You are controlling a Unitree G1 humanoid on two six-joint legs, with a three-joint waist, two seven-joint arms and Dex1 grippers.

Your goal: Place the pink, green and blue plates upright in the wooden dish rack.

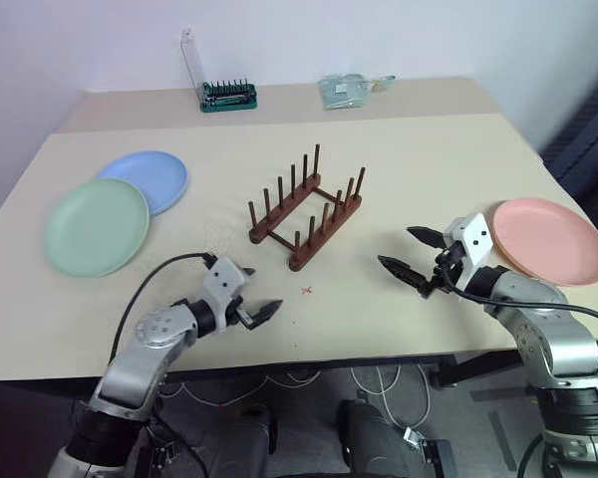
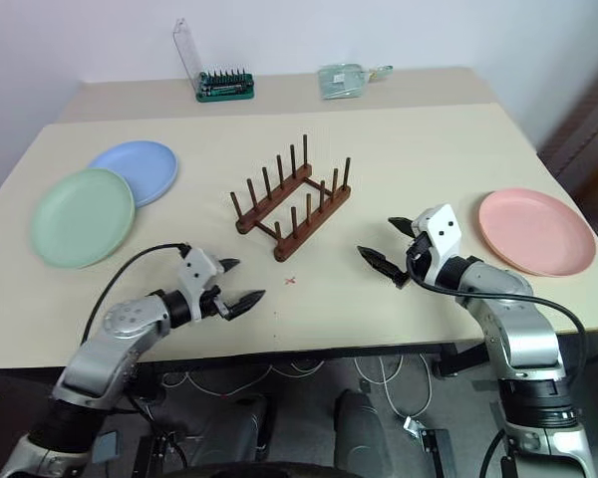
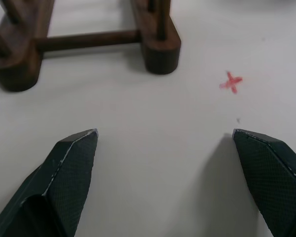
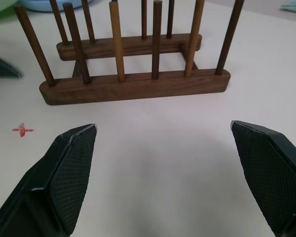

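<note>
Still pre-grasp, rack (image 1: 305, 208) centre-frame empty, both grippers (image 1: 251, 303) (image 1: 411, 254) spread wide holding nothing; next likely grasp rack with left gripper.

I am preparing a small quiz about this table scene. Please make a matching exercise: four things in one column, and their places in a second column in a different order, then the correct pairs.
Things:
1. pink plate
2. green plate
3. wooden dish rack
4. red cross mark

Places:
A. on the table just in front of the rack's near end
B. middle of the table, empty of plates
C. flat on the table on the robot's right
D. on the robot's left, overlapping the blue plate

Pairs: 1-C, 2-D, 3-B, 4-A
</note>
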